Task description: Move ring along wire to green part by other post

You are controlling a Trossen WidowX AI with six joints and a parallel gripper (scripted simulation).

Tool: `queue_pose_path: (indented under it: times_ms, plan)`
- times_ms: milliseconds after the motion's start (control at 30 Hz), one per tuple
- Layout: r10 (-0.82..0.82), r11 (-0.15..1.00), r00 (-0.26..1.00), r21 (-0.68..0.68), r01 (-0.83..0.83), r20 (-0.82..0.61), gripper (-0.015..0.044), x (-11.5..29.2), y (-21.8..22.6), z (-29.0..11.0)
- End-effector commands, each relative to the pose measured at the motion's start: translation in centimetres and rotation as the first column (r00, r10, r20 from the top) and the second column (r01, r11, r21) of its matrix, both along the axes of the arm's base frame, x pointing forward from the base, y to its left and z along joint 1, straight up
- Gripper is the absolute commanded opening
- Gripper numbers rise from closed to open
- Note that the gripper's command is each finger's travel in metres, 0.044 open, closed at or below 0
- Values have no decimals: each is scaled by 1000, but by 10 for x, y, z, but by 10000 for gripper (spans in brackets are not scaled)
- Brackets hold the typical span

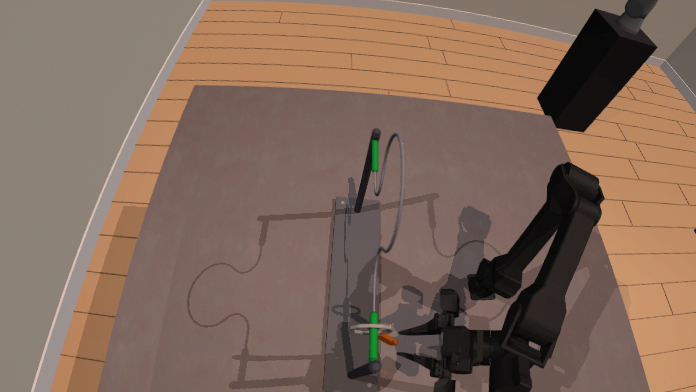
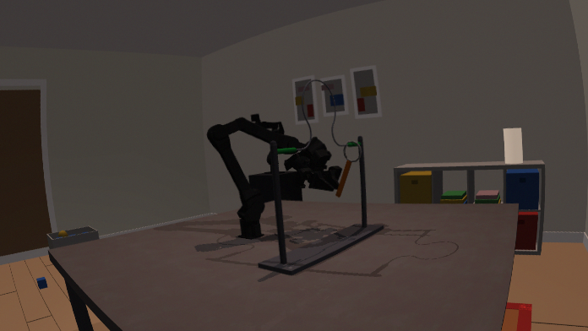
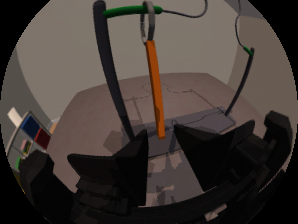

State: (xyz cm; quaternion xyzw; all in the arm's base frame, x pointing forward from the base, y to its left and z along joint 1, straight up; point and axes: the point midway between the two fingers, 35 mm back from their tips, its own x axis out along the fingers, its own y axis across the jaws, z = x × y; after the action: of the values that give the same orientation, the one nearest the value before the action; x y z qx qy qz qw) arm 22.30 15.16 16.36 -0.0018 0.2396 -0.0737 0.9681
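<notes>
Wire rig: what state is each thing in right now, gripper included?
Ring: hanging on the near green part, wire through it.
Handle: hanging down, ungripped.
Gripper: open, empty, facing the handle.
Far green part: no ring on it.

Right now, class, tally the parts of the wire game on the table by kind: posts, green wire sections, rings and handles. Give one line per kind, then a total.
Posts: 2, the near post and the far post
Green wire sections: 2, one and another
Rings: 1, the ring
Orange handles: 1, the handle
Total: 6
</notes>
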Motion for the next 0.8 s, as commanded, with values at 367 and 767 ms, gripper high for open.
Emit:
queue_pose_path:
  times_ms: [367, 767]
  plan:
    - [3, 1000, 1000, -2, -3, 7, 440, -37, 5, 22]
    - [3, 1000, 1000, -2, -3, 7, 440, -37, 5, 22]
